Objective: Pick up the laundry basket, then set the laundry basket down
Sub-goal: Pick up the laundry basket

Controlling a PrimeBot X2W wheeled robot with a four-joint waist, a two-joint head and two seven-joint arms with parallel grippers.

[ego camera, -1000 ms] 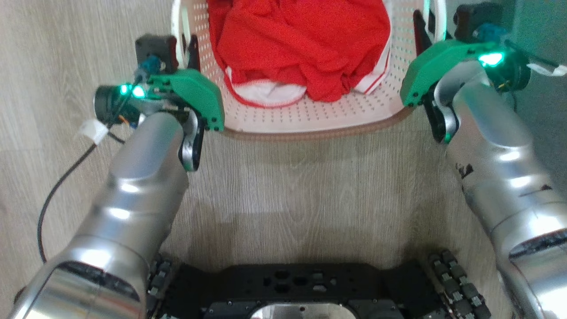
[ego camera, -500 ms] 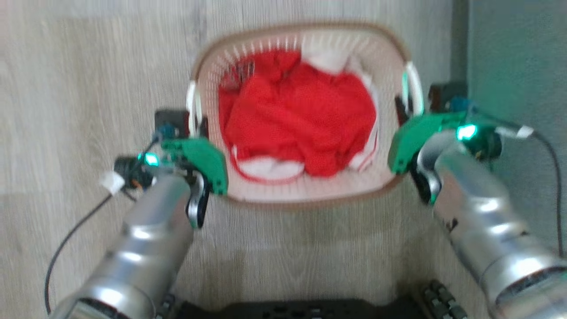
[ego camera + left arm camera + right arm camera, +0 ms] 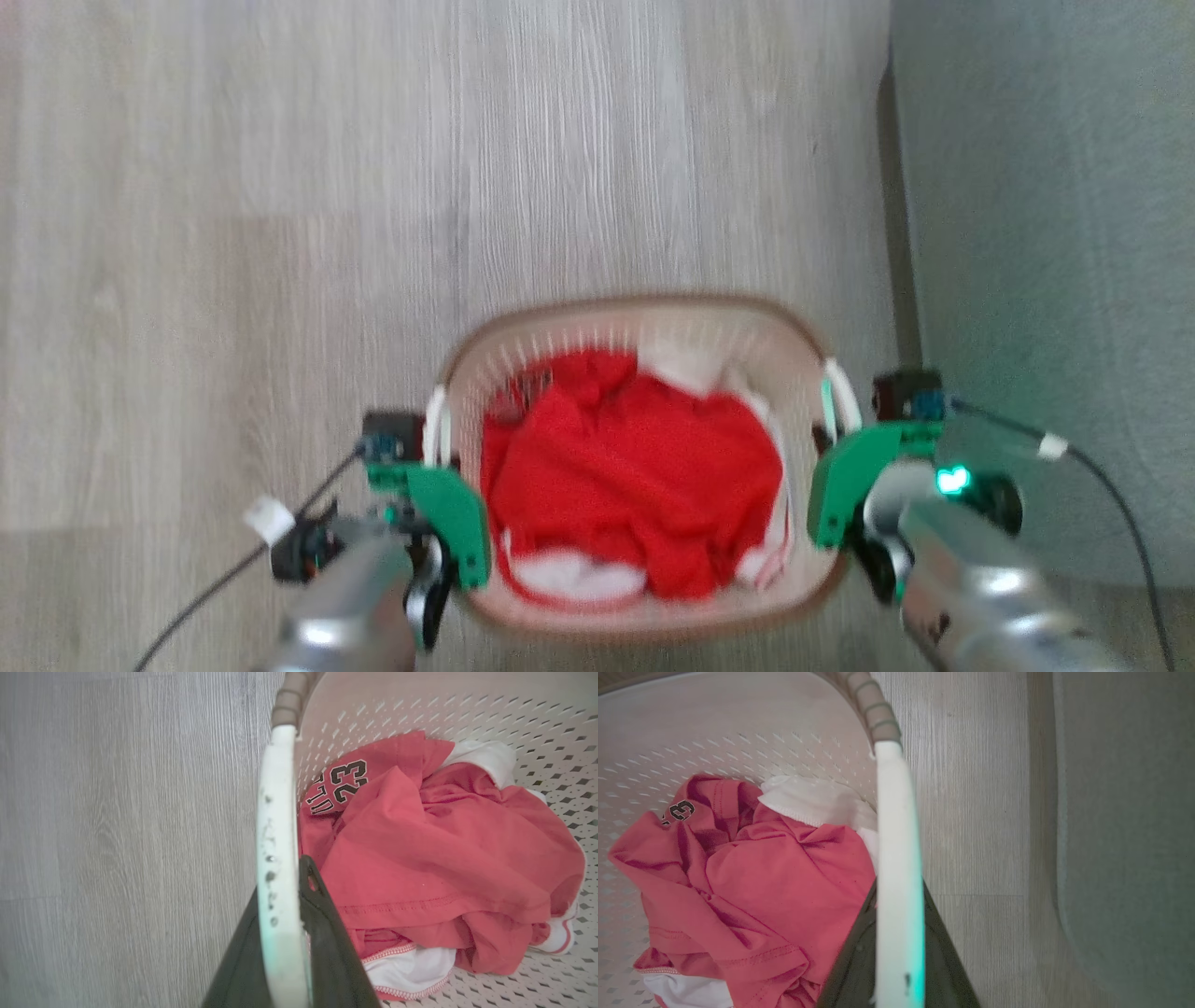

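Between its dark fingers the left tool (image 3: 280, 882) pinches one white handle (image 3: 275, 812); the right tool (image 3: 899, 891) pinches the other. Between both tools is the laundry basket (image 3: 644, 313), cream, perforated, brown-rimmed; its red shirt (image 3: 420, 849) reads "23".

The laundry basket (image 3: 579, 341) is matt, perforated cream plastic with a brown woven-look rim (image 3: 287, 700). Its white handle (image 3: 278, 826) is smooth, scuffed plastic. The red garment (image 3: 635, 485) is soft, stitched cloth. The floor (image 3: 373, 187) shows pale, matt wood grain.
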